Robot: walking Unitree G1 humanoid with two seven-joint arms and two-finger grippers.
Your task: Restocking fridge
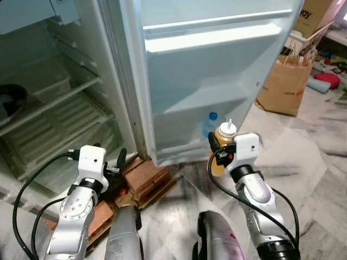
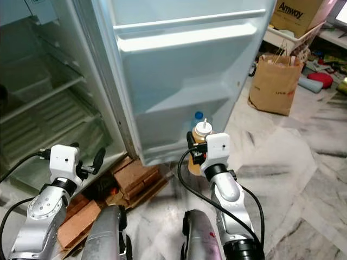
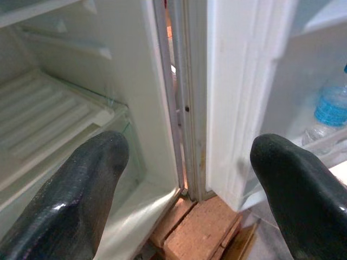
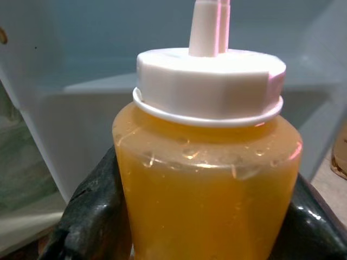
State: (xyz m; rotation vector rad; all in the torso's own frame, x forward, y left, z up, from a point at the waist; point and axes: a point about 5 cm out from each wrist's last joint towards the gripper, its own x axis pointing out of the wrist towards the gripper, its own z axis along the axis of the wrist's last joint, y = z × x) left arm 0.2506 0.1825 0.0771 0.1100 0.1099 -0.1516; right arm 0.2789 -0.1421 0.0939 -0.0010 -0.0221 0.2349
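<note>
your fridge [image 1: 49, 103] stands open at 10 o'clock, its door [image 1: 206, 70] swung out at 12. a blue-capped water bottle [image 1: 210, 123] sits in the door's bottom shelf. your right gripper [image 1: 218, 154] pinches an orange sauce bottle [image 1: 224, 146], upright, just before that shelf. your left gripper [image 1: 116, 173] hangs spread wide above the bricks [image 1: 143, 179] under the door.

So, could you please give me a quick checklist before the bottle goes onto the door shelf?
1. Right claw shut on the squeeze bottle: ok.
2. Bottle upright, cap on: ok.
3. Fridge door open: ok.
4. Free room on the bottom door shelf beside the water bottle: cannot tell.
5. Left claw open, low by the bricks, out of the way: ok.
</note>
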